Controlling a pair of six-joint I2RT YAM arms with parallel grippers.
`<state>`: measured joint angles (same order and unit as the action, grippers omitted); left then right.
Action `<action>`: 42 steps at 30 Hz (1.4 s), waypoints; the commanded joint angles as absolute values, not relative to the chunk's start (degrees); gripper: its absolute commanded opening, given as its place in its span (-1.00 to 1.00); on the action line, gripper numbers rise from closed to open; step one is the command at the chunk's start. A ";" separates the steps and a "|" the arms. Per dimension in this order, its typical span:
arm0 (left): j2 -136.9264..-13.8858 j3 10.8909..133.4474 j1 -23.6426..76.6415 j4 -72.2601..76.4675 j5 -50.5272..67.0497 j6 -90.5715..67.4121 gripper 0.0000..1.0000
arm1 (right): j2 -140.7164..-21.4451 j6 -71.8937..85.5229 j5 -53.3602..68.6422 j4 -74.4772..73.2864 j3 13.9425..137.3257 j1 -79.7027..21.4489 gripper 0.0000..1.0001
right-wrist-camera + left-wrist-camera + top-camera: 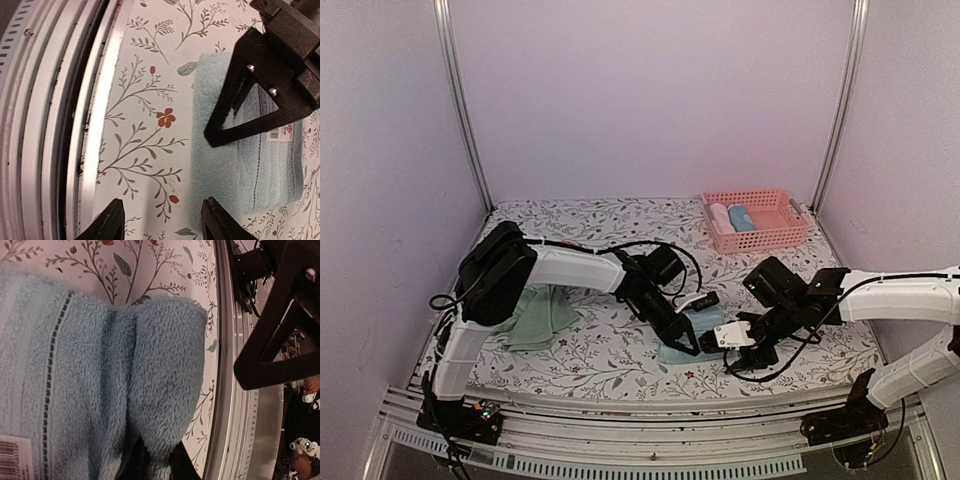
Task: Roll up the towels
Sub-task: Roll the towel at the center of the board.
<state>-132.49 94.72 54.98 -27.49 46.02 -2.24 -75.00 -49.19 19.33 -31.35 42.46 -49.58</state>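
The green towel (535, 318) lies crumpled at the left of the desk (610, 365), by my left arm. Near the front middle, my left hand (156, 462) pinches a thick fold of the light blue towel (75, 380). The fold is perhaps rolled over, but the view is too close to tell. Just right of it, my right hand (162, 225) hangs spread over the flowered desk beside the towel's edge.

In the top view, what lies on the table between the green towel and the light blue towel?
Only the flowered table cover, seen in the top view; the left arm crosses above it near the light blue towel.
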 commanded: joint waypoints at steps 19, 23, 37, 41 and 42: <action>-131.47 88.70 53.38 -28.71 40.72 -5.53 -0.60 | -89.99 -47.54 14.88 -22.34 44.87 -52.45 -0.85; -120.57 77.13 52.57 -17.17 32.54 -8.32 -0.37 | -92.47 -46.32 23.07 -28.33 47.31 -49.68 -0.92; -91.03 46.35 63.96 5.06 0.97 -2.69 -0.25 | -116.47 -46.72 45.87 -51.35 64.78 -37.69 -0.91; -91.99 47.40 71.64 4.90 -6.76 6.47 -0.10 | -121.69 -48.53 47.24 -54.93 67.77 -36.54 -0.91; -93.46 48.54 72.61 4.80 -8.48 9.20 -0.07 | -122.59 -48.63 47.07 -55.09 68.14 -36.42 -0.90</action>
